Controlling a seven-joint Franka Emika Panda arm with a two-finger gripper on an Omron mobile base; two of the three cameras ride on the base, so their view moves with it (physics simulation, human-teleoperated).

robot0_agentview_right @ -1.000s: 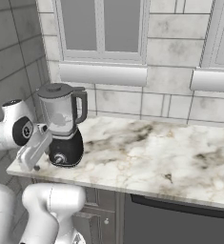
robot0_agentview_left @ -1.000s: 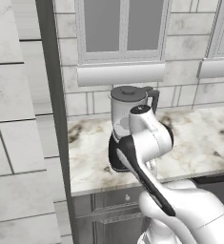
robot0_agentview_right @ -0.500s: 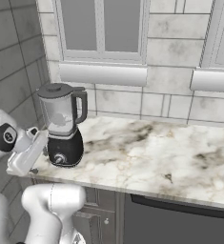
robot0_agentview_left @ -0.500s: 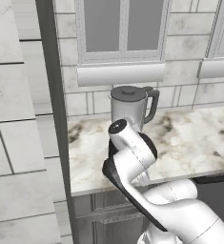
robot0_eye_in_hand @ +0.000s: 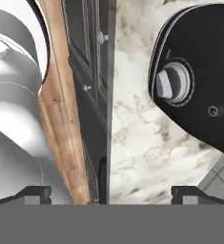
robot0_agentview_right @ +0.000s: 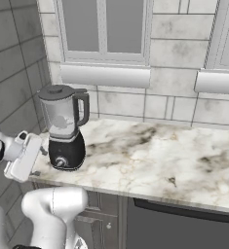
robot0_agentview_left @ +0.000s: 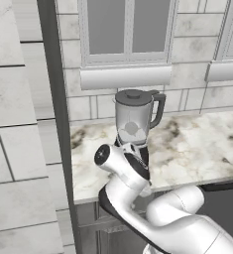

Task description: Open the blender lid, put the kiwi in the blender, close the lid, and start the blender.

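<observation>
Your tool [robot0_agentview_right: 38,163] hangs just left of the blender [robot0_agentview_right: 65,127], off the bench [robot0_agentview_right: 160,160] front edge, its fingertips [robot0_eye_in_hand: 37,193] spread wide with nothing between them. You see the blender upright on the bench below the window sill [robot0_agentview_right: 105,75], its lid [robot0_agentview_right: 56,91] seated on the jar. Its silver knob [robot0_eye_in_hand: 173,83] faces you, right of the cabinet doors [robot0_eye_in_hand: 87,71].

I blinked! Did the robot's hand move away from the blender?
Yes. The gripper has pulled back leftward from the blender, off the counter's front edge.
</observation>
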